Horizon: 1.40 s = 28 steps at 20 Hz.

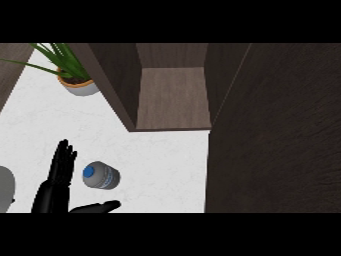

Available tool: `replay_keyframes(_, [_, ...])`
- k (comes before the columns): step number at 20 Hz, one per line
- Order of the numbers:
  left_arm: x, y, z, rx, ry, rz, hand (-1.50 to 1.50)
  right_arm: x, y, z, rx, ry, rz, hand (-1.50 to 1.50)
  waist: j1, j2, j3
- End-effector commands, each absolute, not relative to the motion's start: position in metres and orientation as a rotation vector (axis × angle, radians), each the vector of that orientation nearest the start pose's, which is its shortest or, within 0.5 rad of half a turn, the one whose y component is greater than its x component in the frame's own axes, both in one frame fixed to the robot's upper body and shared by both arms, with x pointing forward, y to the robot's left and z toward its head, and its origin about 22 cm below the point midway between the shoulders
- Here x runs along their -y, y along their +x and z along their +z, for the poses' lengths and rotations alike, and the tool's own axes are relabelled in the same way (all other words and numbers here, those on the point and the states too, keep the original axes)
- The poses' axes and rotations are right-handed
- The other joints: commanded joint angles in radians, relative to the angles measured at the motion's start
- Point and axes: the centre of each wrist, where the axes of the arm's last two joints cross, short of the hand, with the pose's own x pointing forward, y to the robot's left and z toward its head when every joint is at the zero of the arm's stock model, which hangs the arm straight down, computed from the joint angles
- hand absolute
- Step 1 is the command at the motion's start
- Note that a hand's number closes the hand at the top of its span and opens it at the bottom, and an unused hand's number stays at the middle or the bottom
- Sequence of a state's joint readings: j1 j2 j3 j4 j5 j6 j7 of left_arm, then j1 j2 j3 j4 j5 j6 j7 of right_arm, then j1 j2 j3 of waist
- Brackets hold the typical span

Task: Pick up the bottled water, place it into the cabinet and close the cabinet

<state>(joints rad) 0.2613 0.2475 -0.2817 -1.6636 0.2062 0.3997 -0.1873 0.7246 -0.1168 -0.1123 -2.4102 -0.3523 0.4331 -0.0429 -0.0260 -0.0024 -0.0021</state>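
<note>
We are still at the start: the bottled water (100, 175) stands upright on the white counter (158, 155), not yet lifted. Our one visible hand (61, 186) (which hand it is we cannot tell) is spread open around it, straight fingers (62, 160) just left of the bottle, thumb (98, 207) below, holding nothing. The cabinet (169, 97) stands open ahead, its door (284, 130) swung out at right. Grasping, placing and closing all remain, we judge.
</note>
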Motion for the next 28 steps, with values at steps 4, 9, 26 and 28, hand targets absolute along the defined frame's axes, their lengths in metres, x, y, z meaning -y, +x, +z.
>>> replay_keyframes(4, [-0.244,0.175,-0.068,1.514,0.204,0.152,-1.5,0.278,0.04,0.151,1.892,0.281,0.111,-1.5,-0.002,0.0,0.0])
replay_keyframes(9, [-0.254,0.177,-0.093,1.499,0.229,0.158,-1.5,0.278,0.034,0.151,1.907,0.282,0.097,-1.5,-0.001,0.0,-0.001])
replay_keyframes(26, [-0.236,0.196,-0.149,1.587,-0.085,0.315,1.5,0.285,0.04,0.149,1.918,0.257,0.101,-1.5,0.012,0.007,-0.002])
replay_keyframes(28, [-0.234,0.187,-0.153,1.58,-0.146,0.358,1.5,0.286,0.029,0.147,1.9,0.25,0.132,-1.5,0.003,0.001,0.0])
